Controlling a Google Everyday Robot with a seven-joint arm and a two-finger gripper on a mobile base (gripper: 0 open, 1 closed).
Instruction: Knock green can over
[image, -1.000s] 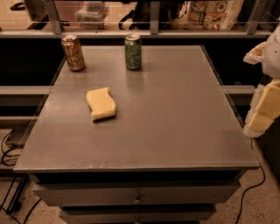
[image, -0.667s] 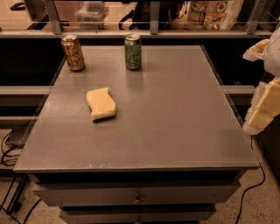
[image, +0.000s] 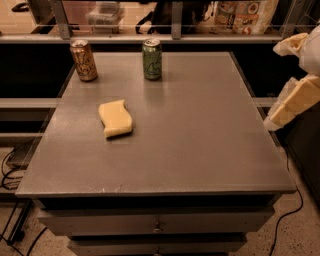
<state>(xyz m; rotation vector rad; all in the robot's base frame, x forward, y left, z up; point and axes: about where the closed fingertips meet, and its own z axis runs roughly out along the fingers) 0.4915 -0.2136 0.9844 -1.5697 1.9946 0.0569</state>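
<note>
The green can (image: 152, 59) stands upright near the far edge of the counter (image: 200, 135). A copper can (image: 84, 60) stands to its left, and a yellow sponge (image: 116, 118) lies nearer. The hand (image: 292, 102) hangs beyond the right edge, well apart.

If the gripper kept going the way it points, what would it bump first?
Probably the table, near its right edge. The gripper, at the picture's right, slants down-left, not toward the green can; depth is unclear.

My gripper (image: 290, 105), cream matt plastic, hangs beside the table (image: 200, 130) at its right edge. Table top: grey, matt, finely speckled. The green can (image: 152, 59) is glossy metal; the sponge (image: 116, 117) looks like soft matt foam.
</note>
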